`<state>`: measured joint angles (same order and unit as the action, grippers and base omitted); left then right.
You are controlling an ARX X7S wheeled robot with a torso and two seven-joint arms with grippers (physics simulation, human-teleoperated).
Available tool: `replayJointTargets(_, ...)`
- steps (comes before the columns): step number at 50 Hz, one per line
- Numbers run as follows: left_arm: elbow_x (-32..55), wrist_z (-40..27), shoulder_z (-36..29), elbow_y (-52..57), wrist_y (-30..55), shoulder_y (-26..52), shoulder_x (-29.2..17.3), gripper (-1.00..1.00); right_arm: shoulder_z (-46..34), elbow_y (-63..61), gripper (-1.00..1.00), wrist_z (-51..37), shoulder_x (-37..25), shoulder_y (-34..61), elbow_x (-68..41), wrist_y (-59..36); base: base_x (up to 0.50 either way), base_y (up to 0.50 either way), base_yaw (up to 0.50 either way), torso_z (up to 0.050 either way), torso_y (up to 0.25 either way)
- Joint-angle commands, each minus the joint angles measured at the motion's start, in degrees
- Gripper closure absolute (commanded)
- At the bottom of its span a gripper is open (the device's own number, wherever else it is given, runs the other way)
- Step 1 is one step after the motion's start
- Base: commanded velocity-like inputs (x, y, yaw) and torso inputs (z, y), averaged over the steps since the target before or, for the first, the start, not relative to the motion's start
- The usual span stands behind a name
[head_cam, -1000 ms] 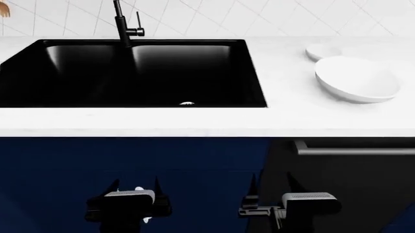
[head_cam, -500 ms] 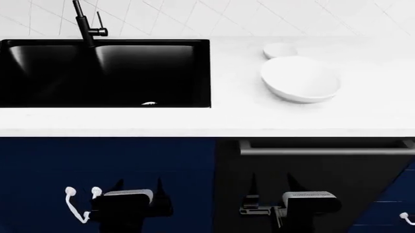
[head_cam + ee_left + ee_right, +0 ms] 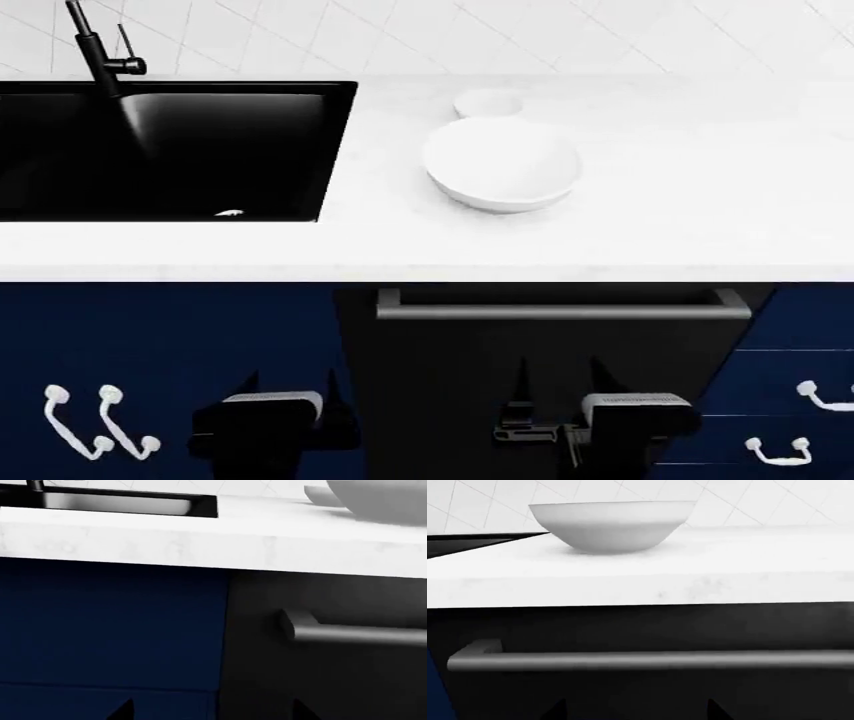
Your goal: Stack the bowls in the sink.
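In the head view the black sink [image 3: 200, 140] with its tall faucet [image 3: 102, 50] lies at the left of the white counter. To its right the wide white bowl [image 3: 503, 165] rests on the counter, and the small bowl [image 3: 490, 102] sits just behind it, touching or nearly so. Both grippers hang low in front of the cabinets, below counter level: my left gripper [image 3: 284, 385] and my right gripper [image 3: 558, 375] are open and empty. The right wrist view faces the wide bowl [image 3: 610, 525]; the left wrist view catches the sink's rim [image 3: 120, 502] and both bowls [image 3: 380, 500].
A dark appliance front with a grey bar handle [image 3: 561, 305] is right behind the right gripper. Navy cabinet doors with white handles [image 3: 94, 425] flank it. A white tiled wall [image 3: 601, 35] closes off the back of the counter.
The whole head view has shifted right: sink and bowls slid left in the picture, the bowls now near its middle. Both grippers keep their pose, open.
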<state>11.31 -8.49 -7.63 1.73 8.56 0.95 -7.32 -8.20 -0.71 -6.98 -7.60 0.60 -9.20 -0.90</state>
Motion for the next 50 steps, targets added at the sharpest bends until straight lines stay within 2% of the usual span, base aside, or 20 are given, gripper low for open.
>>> replayJointTargets(1,0.0,-0.6,-1.0,-0.2,0.6,0.2,-0.6,-1.0,-0.4,0.6,-1.0,-0.4,-0.3,0.5,-0.7,0.0,0.0,-0.5,0.0,0.0,0.0)
replayJointTargets(19,1.6,-1.4,-1.2,0.7,2.2,0.5,-1.2,-1.0,-1.0,0.1,-1.0,-1.5,-0.9,0.7,-1.1,-0.1,0.0,-0.5,0.0,0.0,0.0)
replayJointTargets(24,5.4,-1.0,-0.4,5.6,7.9,1.0,-2.0,-1.0,-1.2,-3.8,-1.0,-2.0,-1.4,0.0,-2.1,-3.5,0.0,-0.11,0.0,0.0,0.0)
replayJointTargets(28,8.7,-2.3,-0.1,14.1,17.4,2.4,-3.9,-1.0,-3.5,-14.2,-1.0,-2.5,-4.2,-0.2,-1.9,-14.2,0.0,0.0,0.0,0.0,0.0)
replayJointTargets(34,13.1,-4.3,0.8,24.5,30.5,6.0,-7.1,-1.0,-0.6,-29.9,-1.0,-3.6,-6.5,2.6,-10.3,-30.6,0.0,0.0,0.0,0.0,0.0)
replayJointTargets(38,18.4,-5.9,3.4,31.1,40.0,9.4,-8.4,-1.0,2.5,-36.2,-1.0,-5.1,-7.3,7.1,-15.6,-39.4,0.0,0.0,0.0,0.0,0.0)
replayJointTargets(41,25.5,-7.6,7.7,35.3,48.8,13.8,-8.4,-1.0,5.9,-38.4,-1.0,-6.9,-7.1,11.9,-20.7,-46.9,0.0,0.0,0.0,0.0,0.0)
replayJointTargets(50,31.9,-9.0,11.8,35.8,56.5,21.1,-8.9,-1.0,13.4,-43.3,-1.0,-10.4,-8.2,20.1,-30.1,-59.2,0.0,0.0,0.0,0.0,0.0)
